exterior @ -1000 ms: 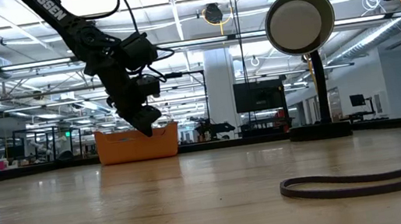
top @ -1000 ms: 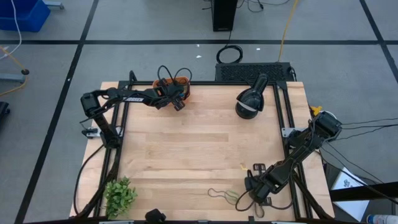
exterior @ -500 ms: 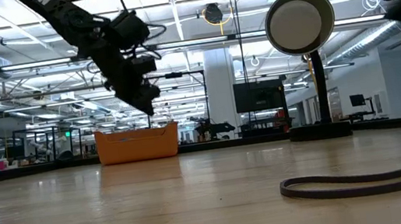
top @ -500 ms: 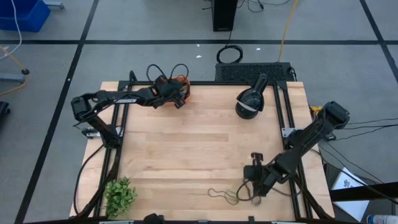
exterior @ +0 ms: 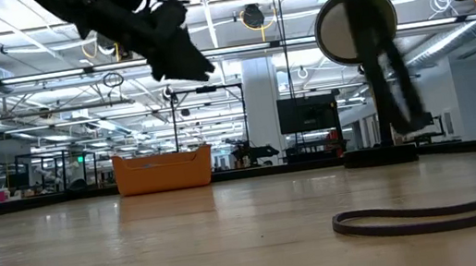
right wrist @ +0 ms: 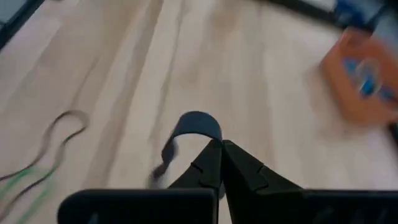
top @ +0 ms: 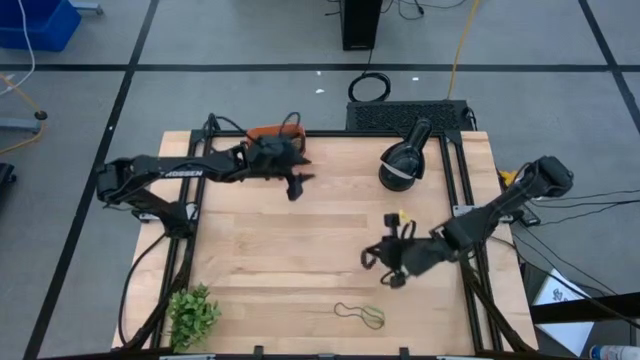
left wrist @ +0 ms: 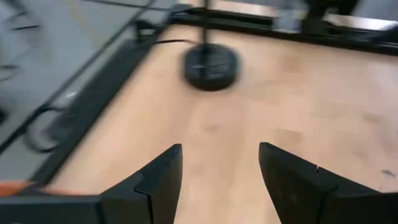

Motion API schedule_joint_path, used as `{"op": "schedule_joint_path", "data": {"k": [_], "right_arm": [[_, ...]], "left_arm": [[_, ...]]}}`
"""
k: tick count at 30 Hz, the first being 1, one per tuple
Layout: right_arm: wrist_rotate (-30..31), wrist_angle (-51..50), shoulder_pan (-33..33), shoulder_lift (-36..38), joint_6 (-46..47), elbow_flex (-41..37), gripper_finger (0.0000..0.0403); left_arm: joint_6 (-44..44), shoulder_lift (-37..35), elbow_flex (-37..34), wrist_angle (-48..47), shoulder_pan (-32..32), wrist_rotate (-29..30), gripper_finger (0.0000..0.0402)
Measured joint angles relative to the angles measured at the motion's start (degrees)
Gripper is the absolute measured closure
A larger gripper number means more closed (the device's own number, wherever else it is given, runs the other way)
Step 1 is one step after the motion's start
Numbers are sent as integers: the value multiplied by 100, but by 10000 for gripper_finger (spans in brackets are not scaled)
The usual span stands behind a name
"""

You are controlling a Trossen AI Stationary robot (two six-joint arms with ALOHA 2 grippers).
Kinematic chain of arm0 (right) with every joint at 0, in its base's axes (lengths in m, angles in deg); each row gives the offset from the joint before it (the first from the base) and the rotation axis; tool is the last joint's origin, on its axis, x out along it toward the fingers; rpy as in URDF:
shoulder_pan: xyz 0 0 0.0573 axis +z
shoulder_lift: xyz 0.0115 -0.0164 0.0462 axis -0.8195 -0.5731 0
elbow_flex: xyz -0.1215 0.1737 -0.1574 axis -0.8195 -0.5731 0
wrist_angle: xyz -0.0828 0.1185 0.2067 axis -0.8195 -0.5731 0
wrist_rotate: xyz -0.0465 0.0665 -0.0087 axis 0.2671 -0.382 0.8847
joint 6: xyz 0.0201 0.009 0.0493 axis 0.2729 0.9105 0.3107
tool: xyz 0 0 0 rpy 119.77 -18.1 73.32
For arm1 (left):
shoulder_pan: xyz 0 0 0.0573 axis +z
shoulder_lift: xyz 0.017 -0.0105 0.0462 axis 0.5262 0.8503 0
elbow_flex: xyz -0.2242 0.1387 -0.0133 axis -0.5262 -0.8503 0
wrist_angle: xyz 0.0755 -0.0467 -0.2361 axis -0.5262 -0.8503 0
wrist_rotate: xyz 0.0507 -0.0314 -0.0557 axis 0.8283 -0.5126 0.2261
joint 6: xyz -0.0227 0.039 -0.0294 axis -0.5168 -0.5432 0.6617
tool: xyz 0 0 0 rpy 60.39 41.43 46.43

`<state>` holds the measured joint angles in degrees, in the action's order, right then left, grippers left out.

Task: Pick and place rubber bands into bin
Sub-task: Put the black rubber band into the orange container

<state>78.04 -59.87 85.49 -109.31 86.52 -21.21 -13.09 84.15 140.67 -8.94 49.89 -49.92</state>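
Your right gripper point(right wrist: 219, 149) pinches a floppy black rubber band point(right wrist: 194, 124), dangling; the left gripper point(left wrist: 219, 163) is partly open.

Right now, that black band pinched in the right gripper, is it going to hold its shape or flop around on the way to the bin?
Probably flop. The black band arches and hangs loosely below the right gripper, so it looks thin and limp. It likely weighs almost nothing, so it may swing or snag before reaching the bin.
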Motion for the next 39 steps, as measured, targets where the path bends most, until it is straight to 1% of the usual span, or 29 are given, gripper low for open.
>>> {"op": "schedule_joint_path", "data": {"k": [5, 10, 12, 15, 21, 24, 33, 39], "right_arm": [[-327, 981, -574, -51, -1307, 2, 402], [-748, 1894, -1013, -123, -2262, 9, 403], [-827, 2239, -1128, -170, -2619, 9, 403], [-1099, 2883, -1320, -274, -3079, 11, 403], [-1805, 3778, -1632, -579, -3410, 11, 403], [-1949, 4064, -1737, -768, -3509, 11, 403], [-1967, 5057, -1952, -1352, -3743, 9, 403], [-1967, 5319, -1962, -1422, -3730, 9, 403]], "left_arm": [[-245, 4, 0, 100, -504, -357, 183], [-316, 15, 0, 130, -1067, -694, 183], [-318, 17, 0, 214, -1305, -833, 183], [-322, 17, 0, 392, -1648, -842, 183], [-326, 17, 0, 755, -2145, -636, 183], [-329, 17, 0, 766, -2278, -451, 183], [-324, 17, 0, 840, -2430, -422, 183], [-444, 17, 0, 962, -2430, -406, 183]]}}
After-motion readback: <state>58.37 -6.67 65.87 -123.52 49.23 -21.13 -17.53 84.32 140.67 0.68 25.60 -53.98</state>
